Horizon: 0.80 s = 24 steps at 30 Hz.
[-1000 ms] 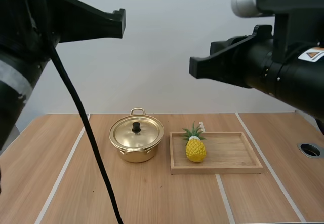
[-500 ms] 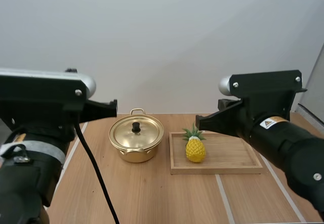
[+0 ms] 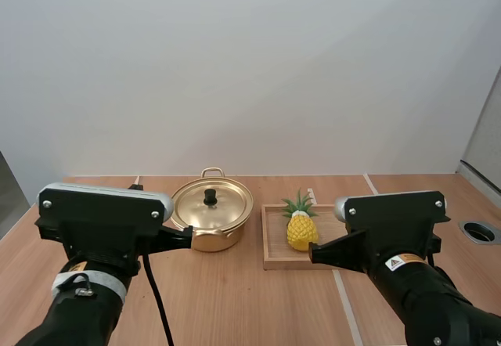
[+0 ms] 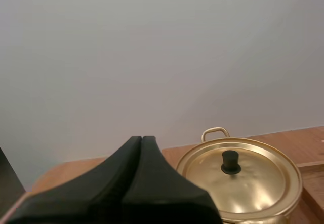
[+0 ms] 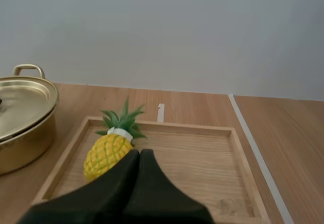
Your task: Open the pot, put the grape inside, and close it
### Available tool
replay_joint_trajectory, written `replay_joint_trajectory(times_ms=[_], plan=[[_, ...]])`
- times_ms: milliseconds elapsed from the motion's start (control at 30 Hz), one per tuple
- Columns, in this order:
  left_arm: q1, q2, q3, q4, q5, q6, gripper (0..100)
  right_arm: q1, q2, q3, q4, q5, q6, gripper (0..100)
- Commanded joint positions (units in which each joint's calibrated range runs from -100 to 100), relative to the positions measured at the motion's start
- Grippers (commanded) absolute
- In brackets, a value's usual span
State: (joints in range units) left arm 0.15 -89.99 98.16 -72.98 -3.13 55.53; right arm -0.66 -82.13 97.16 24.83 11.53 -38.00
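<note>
left jaws and right jaws are each pressed shut on nothing, above the table's [image 3: 235,307] near side. the pot [image 3: 205,232] stands beyond with its lid [image 3: 225,205] on. just right of it, a pineapple [image 3: 302,231] sits at the wooden tray's [image 3: 274,243] left end.

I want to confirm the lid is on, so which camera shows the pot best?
The left wrist view: the pot is near and large beyond the shut left end effector, closed, its black knob plain. The high view shows it farther off, beside the tray. The right wrist view catches one side and a handle.
</note>
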Motion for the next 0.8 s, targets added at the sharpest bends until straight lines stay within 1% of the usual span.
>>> replay_joint_trajectory(times_ms=[0, 133, 300, 767], plan=[[-0.15, -0.1, 1.8, -0.5, -3.9, -5.3, 0, 0.1, -0.4, 2.7, -1.7, -1.0, 0.0, 0], [-0.15, -0.1, 1.8, -0.5, -6.1, -6.6, 2, 0.1, -0.4, 2.8, -2.0, -1.0, 0.0, 0], [-0.15, -0.1, 1.8, -0.5, -4.4, -6.6, 2, 0.1, -0.4, 2.8, -2.0, -1.0, 0.0, 0], [-0.15, -0.1, 1.8, -0.5, -4.4, -6.6, 2, 0.1, -0.4, 2.8, -2.0, -1.0, 0.0, 0]])
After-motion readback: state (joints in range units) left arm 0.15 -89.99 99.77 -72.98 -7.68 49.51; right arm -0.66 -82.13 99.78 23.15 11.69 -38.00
